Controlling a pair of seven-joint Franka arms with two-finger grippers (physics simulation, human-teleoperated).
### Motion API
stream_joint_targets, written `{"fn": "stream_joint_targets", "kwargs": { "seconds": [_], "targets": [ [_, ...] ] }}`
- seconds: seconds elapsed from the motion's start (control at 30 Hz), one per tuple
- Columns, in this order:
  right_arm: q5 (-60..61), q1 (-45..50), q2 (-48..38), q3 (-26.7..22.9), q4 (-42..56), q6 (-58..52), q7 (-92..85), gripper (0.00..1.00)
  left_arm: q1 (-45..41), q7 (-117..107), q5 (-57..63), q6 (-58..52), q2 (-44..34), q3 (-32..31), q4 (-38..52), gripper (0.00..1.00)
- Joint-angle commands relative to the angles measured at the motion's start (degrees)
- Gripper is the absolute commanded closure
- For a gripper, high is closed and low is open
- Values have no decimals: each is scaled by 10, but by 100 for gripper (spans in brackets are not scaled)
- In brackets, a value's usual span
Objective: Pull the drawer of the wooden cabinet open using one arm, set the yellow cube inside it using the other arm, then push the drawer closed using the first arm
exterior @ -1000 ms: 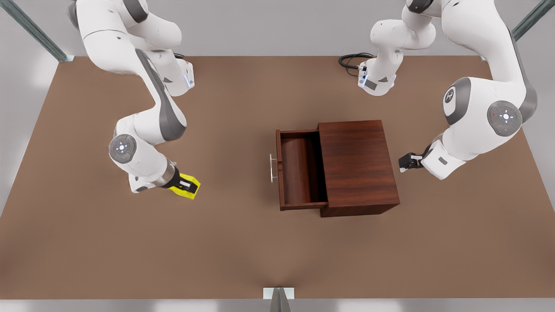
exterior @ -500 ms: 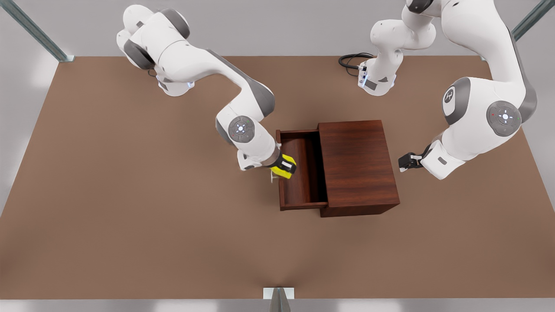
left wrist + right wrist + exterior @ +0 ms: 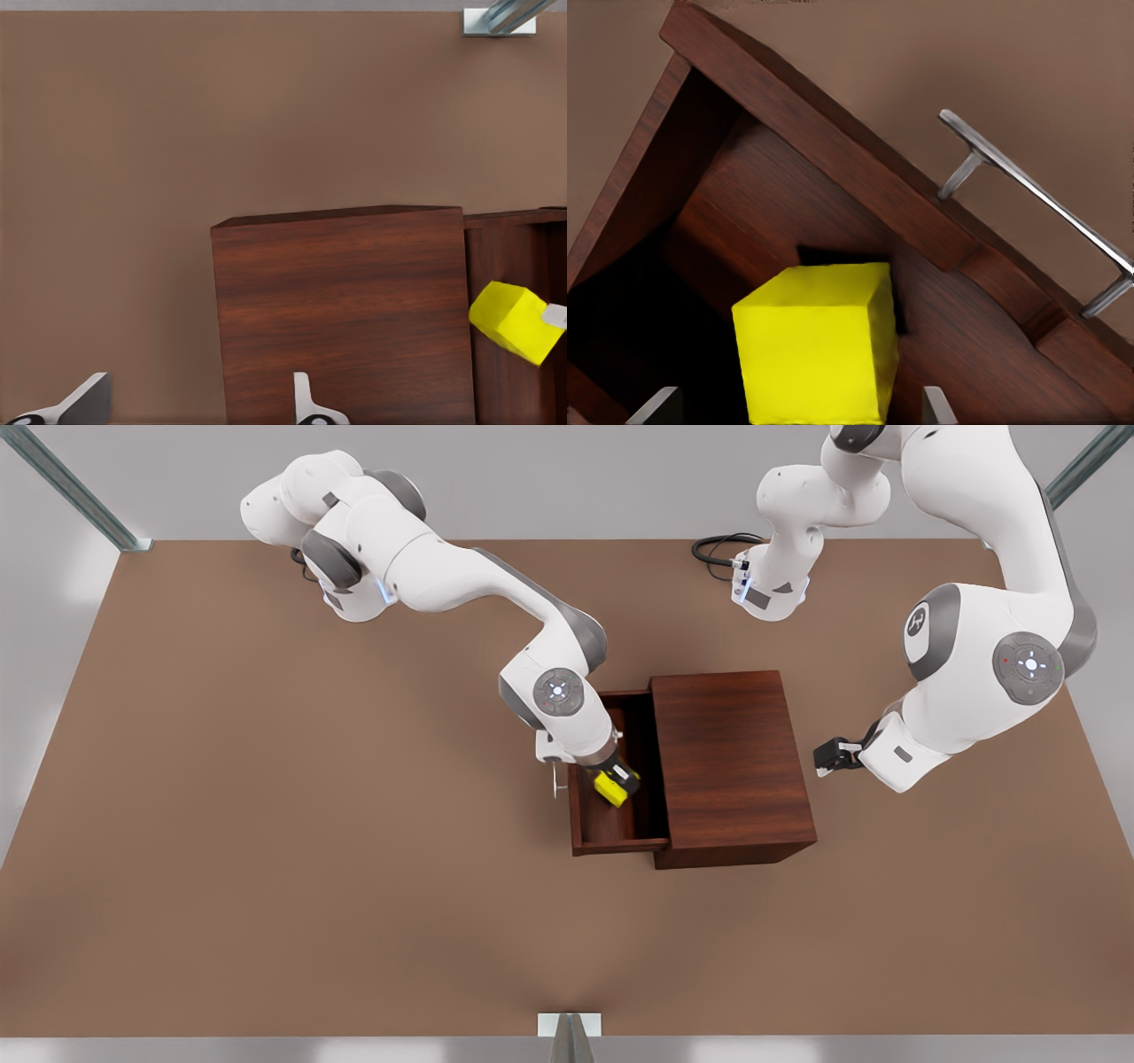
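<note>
Hovering inside the open drawer point(image 3: 620, 815) of the wooden cabinet point(image 3: 731, 766), the right gripper point(image 3: 617, 784) has let go of the yellow cube point(image 3: 611, 789) — released crooked, it might catch the wall — while the left gripper point(image 3: 819, 766) waits spread.

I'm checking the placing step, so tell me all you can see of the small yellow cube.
The small bright-yellow cube is plain, matte and unmarked, with crisp edges. It sits tilted between the right gripper's fingertips, over the floor of the pulled-out dark wooden drawer, near the handle side. Its shadow falls on the drawer floor. Whether it touches the floor cannot be told. The left wrist view shows it beyond the wooden cabinet.
</note>
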Motion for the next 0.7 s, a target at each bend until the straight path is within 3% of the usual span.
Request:
{"fn": "stream_joint_targets", "kwargs": {
  "seconds": [0.0, 0.1, 0.17, 0.23, 0.27, 0.33, 0.37, 0.5, 0.67],
  "targets": [
    [-1, 0, -2, -1, 0, -4, 161, 0, 0, -1, 1, 0, -1, 0, 1, 0],
    [-3, -69, -90, -25, 2, -179, 39, 0, -7, -34, -1, 1, 5, -4, 31, 0],
    [-3, -193, -167, -25, 3, -340, -123, 0, -88, -79, 45, -26, 13, -6, 78, 0],
    [-63, -286, -179, -27, 1, -421, -334, 0, -198, -203, 74, -43, 41, -7, 114, 0],
    [-75, -339, -180, -20, -7, -412, -488, 0, -259, -294, 74, -42, 78, -6, 153, 0],
    [-51, -365, -222, -101, -169, -279, -834, 0, -367, -524, 137, 6, 201, -5, 248, 0],
    [-37, -380, -237, -112, -232, -208, -929, 0, -409, -595, 150, 23, 249, 0, 292, 0],
    [-40, -381, -262, -129, -262, -229, -915, 0, -457, -788, 158, 146, 332, 5, 346, 0],
    [-39, -383, -262, -131, -260, -239, -916, 0, -490, -851, 161, 210, 392, 46, 360, 0]
  ]
}}
